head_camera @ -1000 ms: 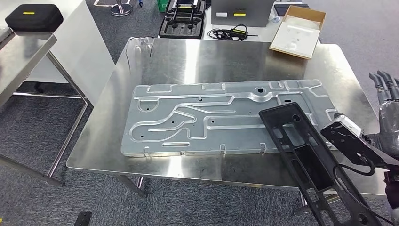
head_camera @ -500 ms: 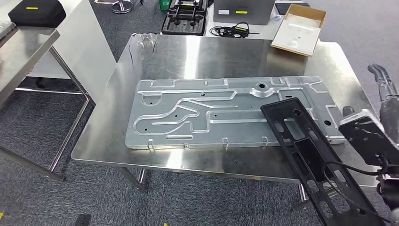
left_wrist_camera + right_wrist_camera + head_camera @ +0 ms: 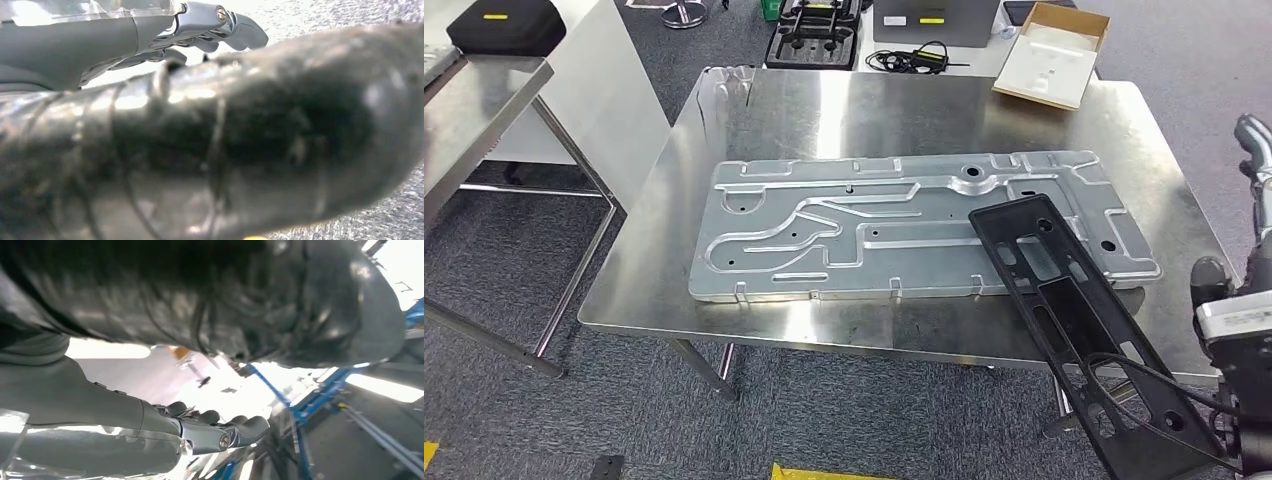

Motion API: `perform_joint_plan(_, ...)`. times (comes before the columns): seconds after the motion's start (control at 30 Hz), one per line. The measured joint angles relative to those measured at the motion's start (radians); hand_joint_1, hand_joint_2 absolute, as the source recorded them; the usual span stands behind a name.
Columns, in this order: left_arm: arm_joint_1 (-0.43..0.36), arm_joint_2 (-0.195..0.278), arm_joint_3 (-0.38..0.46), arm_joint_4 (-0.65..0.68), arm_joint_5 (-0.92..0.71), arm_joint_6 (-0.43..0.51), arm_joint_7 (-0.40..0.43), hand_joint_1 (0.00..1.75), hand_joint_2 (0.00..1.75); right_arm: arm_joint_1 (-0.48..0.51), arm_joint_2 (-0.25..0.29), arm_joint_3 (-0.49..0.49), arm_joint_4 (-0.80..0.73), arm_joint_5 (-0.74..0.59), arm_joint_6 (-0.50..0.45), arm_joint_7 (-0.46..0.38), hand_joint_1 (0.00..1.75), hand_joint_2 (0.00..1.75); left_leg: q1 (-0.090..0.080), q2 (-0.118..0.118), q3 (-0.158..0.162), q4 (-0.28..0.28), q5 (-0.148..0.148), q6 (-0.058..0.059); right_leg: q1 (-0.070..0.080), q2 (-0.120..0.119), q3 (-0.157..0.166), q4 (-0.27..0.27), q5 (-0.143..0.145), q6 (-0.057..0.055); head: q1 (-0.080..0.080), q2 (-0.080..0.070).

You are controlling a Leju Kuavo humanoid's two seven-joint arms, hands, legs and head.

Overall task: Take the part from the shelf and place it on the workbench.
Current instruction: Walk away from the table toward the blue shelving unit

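Black part (image 3: 1079, 320) juts off the table's (image 3: 824, 110) near right edge over the metal plate (image 3: 844, 235); can't tell either robot hand's grip.

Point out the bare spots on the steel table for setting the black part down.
Free: the table strip behind the stamped metal panel, and the left margin beside it. Crowded: the right end, where the black part overlaps the panel.

Grey carpet floor (image 3: 504, 260) surrounds a white cabinet (image 3: 614, 90) at left, a black case (image 3: 506, 27) on top.
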Motion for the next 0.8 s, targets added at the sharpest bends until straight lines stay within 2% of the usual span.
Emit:
perform_joint_plan(0.07,0.001,-0.001,0.000,0.000,0.000,0.000,0.000,0.00,0.00,0.009,0.004,0.006,-0.014,-0.006,-0.008,-0.012,0.00,0.00,0.000,0.001,-0.001,-0.011,0.014,0.009,-0.001,0.000,0.000,-0.005,0.007,0.013,0.000,0.000)
perform_joint_plan(0.1,0.001,-0.001,0.000,0.000,0.000,0.000,0.000,0.00,0.00,0.012,0.006,0.008,-0.020,-0.011,-0.011,-0.018,0.00,0.00,0.002,0.003,0.000,-0.020,0.024,0.015,-0.002,0.000,-0.002,-0.001,0.001,0.018,0.000,0.000)
perform_joint_plan(0.13,0.000,-0.002,0.000,0.000,0.000,0.000,0.000,0.00,0.00,0.015,0.008,0.010,-0.026,-0.017,-0.015,-0.028,0.00,0.00,0.004,0.006,0.001,-0.029,0.033,0.021,-0.001,0.001,-0.010,0.017,-0.017,0.022,0.001,0.000)
perform_joint_plan(0.17,0.000,-0.002,0.000,0.000,0.000,0.000,0.000,0.00,0.00,0.018,0.011,0.012,-0.031,-0.025,-0.019,-0.040,0.00,0.00,0.006,0.008,0.000,-0.035,0.042,0.026,-0.001,0.001,-0.025,0.055,-0.049,0.024,0.001,0.000)
perform_joint_plan(0.23,0.000,-0.004,0.000,0.000,0.000,0.000,0.000,0.00,0.00,0.029,0.020,0.018,-0.038,-0.036,-0.028,-0.073,0.00,0.00,0.005,0.010,-0.013,-0.034,0.050,0.031,-0.002,0.002,-0.068,0.172,-0.124,0.028,0.001,0.000)
perform_joint_plan(0.27,0.001,-0.006,0.000,0.000,0.001,0.000,0.000,0.00,0.00,0.036,0.026,0.023,-0.040,-0.037,-0.031,-0.090,0.00,0.00,0.005,0.010,-0.021,-0.031,0.053,0.031,-0.002,0.002,-0.082,0.220,-0.146,0.031,0.001,0.000)
perform_joint_plan(0.3,0.001,-0.008,0.000,0.000,0.002,0.000,0.000,0.00,0.00,0.041,0.033,0.030,-0.042,-0.036,-0.033,-0.106,0.00,0.00,0.005,0.010,-0.029,-0.026,0.056,0.030,-0.003,0.002,-0.082,0.239,-0.150,0.033,0.001,0.000)
perform_joint_plan(0.33,0.002,-0.009,0.000,0.000,0.003,0.000,-0.001,0.00,0.00,0.045,0.040,0.038,-0.045,-0.032,-0.035,-0.119,0.00,0.00,0.006,0.010,-0.037,-0.021,0.058,0.029,-0.004,0.002,-0.062,0.220,-0.136,0.035,0.001,0.000)
perform_joint_plan(0.4,0.002,-0.012,0.000,0.000,0.004,0.000,-0.001,0.00,0.00,0.047,0.054,0.053,-0.052,-0.019,-0.039,-0.140,0.00,0.00,0.007,0.009,-0.051,-0.005,0.058,0.024,-0.008,0.002,0.014,0.102,-0.092,0.036,0.001,0.000)
perform_joint_plan(0.43,0.002,-0.013,0.000,0.000,0.005,0.000,-0.001,0.00,0.00,0.049,0.061,0.060,-0.056,-0.010,-0.040,-0.150,0.00,0.00,0.006,0.008,-0.058,0.006,0.057,0.019,-0.007,0.003,0.044,0.047,-0.075,0.033,0.001,0.000)
perform_joint_plan(0.47,0.001,-0.014,0.000,0.000,0.006,0.000,-0.001,0.00,0.00,0.050,0.068,0.069,-0.060,0.000,-0.042,-0.158,0.00,0.00,0.004,0.008,-0.064,0.012,0.057,0.014,-0.006,0.004,0.061,0.014,-0.068,0.029,0.000,0.000)
perform_joint_plan(0.57,0.001,-0.015,0.000,0.000,0.006,0.001,-0.001,0.00,0.00,0.053,0.079,0.083,-0.065,0.016,-0.043,-0.168,0.00,0.00,0.002,0.006,-0.071,0.017,0.061,0.004,-0.003,0.006,0.060,0.005,-0.064,0.020,0.000,0.000)
perform_joint_plan(0.73,0.001,-0.015,0.000,0.000,0.007,0.001,-0.001,0.00,0.00,0.054,0.082,0.088,-0.067,0.020,-0.042,-0.168,0.00,0.00,0.003,0.006,-0.072,0.017,0.062,0.002,-0.002,0.006,0.058,0.005,-0.062,0.018,-0.001,0.000)
perform_joint_plan(0.77,0.001,-0.015,0.000,0.000,0.008,0.001,-0.001,0.00,0.00,0.054,0.085,0.095,-0.067,0.027,-0.041,-0.166,0.00,0.00,0.003,0.006,-0.072,0.017,0.064,-0.001,-0.001,0.007,0.057,0.005,-0.060,0.015,-0.001,0.000)
perform_joint_plan(0.8,0.001,-0.016,0.000,0.000,0.010,0.002,-0.001,0.00,0.00,0.053,0.091,0.110,-0.068,0.048,-0.037,-0.147,0.00,0.00,0.005,0.006,-0.080,0.031,0.050,-0.008,-0.002,0.005,0.053,0.002,-0.054,0.006,-0.002,0.000)
